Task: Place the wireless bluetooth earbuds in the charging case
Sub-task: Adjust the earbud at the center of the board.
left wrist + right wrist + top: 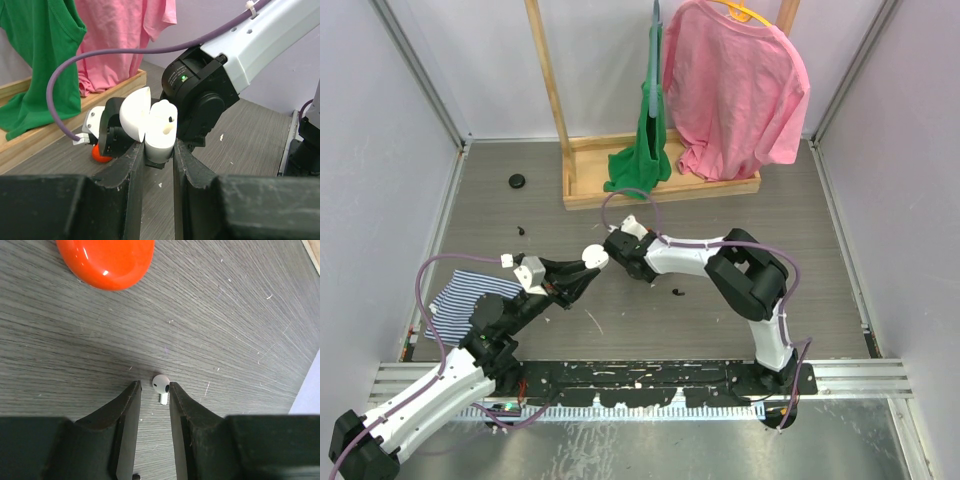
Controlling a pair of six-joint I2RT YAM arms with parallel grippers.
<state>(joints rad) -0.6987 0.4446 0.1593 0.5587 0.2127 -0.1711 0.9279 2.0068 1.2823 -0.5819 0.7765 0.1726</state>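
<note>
**1 earbud lying loose at the right fingertips, case clamped in the left**

1 white earbud (160, 384) is lying on the grey wood-grain table (235, 315), stem pointing toward the camera. It is sitting between the tips of the right gripper (153, 386), closer to 1 finger than the other. The jaws are standing narrowly apart, wider than the earbud, so they are not pinching it.

The charging case (159, 137) is standing upright in the left gripper (159, 152), whose 2 fingers are clenching its lower body from both sides. Its lid (136, 114) is hanging open, tipped to the side. A rounded white shape with a dark dot, seemingly a seated earbud (167, 120), is showing at the case's open top.

In the left wrist view, the right arm's dark wrist is looming directly behind the case. From above, both grippers are meeting near the middle of the table.

An orange object (106, 260) is resting on the table beyond the loose earbud, well apart from it. A pink shirt (735, 90) and a green shirt (645, 150) are hanging on the wooden rack (660, 188) at the far end, and a striped cloth (470, 295) is lying beside the left arm.
</note>
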